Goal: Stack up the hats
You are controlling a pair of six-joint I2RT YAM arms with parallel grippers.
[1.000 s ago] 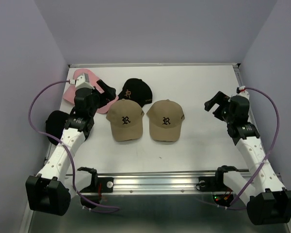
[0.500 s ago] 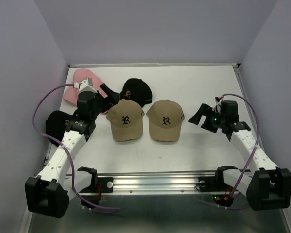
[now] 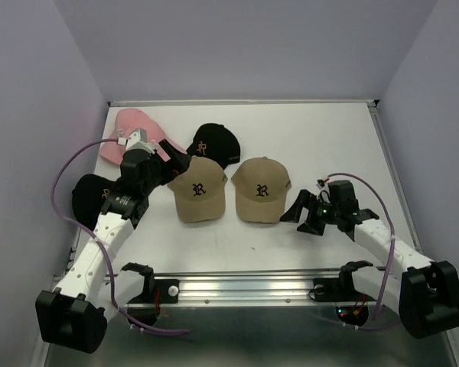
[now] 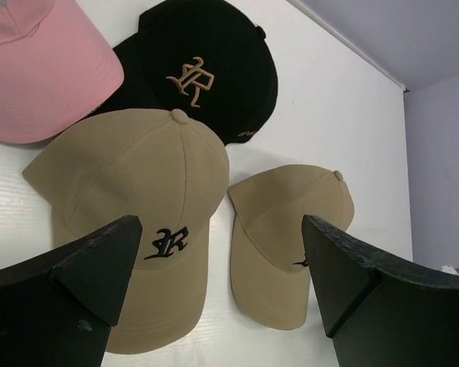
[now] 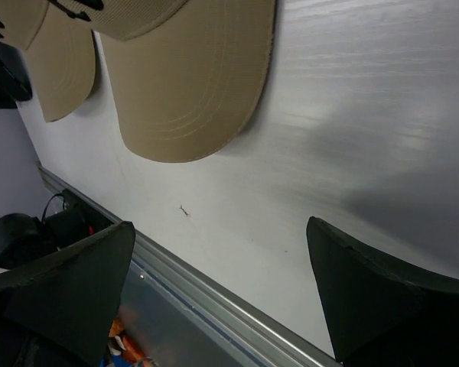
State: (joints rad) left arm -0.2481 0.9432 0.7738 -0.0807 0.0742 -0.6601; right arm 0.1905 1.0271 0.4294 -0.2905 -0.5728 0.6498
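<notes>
At mid-table (image 3: 329, 138), side by side: left tan cap (image 3: 198, 189) and right tan cap (image 3: 261, 189), brims toward the arm bases. Just behind, a black cap (image 3: 213, 144); farther left, a pink cap (image 3: 126, 130); by the left edge, a second black cap (image 3: 88, 197), partly under the arm. Over the left tan cap's rear-left edge, left gripper (image 3: 174, 163), jaws spread, holding nothing. Near the right tan cap's brim, right gripper (image 3: 302, 214), low, likewise spread and empty.
</notes>
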